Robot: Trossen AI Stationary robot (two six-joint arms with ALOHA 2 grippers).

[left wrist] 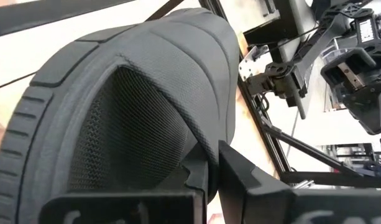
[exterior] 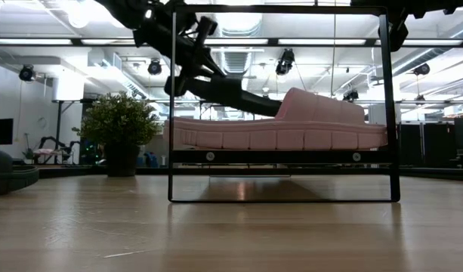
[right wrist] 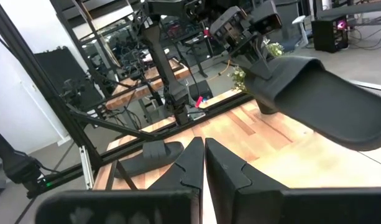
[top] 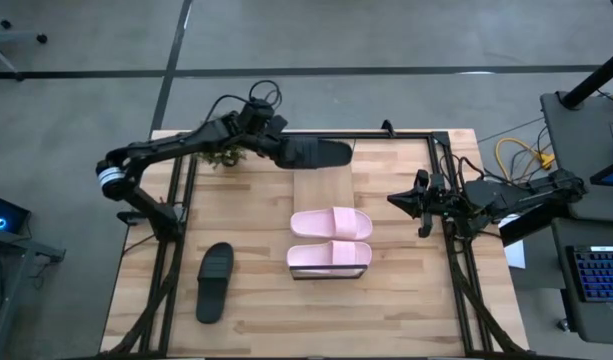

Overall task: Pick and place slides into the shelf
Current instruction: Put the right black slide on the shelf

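My left gripper (top: 278, 148) hangs over the far end of the shelf (top: 321, 188), shut on a black slide (top: 316, 154) that is in the air. Two pale pink slides (top: 331, 222) (top: 329, 257) lie side by side on their soles on the shelf's near half. They show as a pink block (exterior: 291, 128) in the low view, with the held slide (exterior: 235, 94) above them. The second black slide (top: 214, 282) lies sole-down on the table, near left. My right gripper (top: 396, 200) waits, shut, at the table's right edge beside the shelf. My left gripper (left wrist: 209, 171) has the black slide by its broad strap, at the strap's edge (left wrist: 202, 146). One finger seems to sit under the strap and the other finger (left wrist: 246, 171) outside it. It comes from the table's far left. The slide is lifted clear, sloping slightly down away from the gripper.
A small potted plant (top: 222, 156) stands at the far left, just behind my left arm. A dark metal frame (top: 176, 210) runs along the table's sides and far edge. Bare tabletop lies left of the shelf and at its near end.
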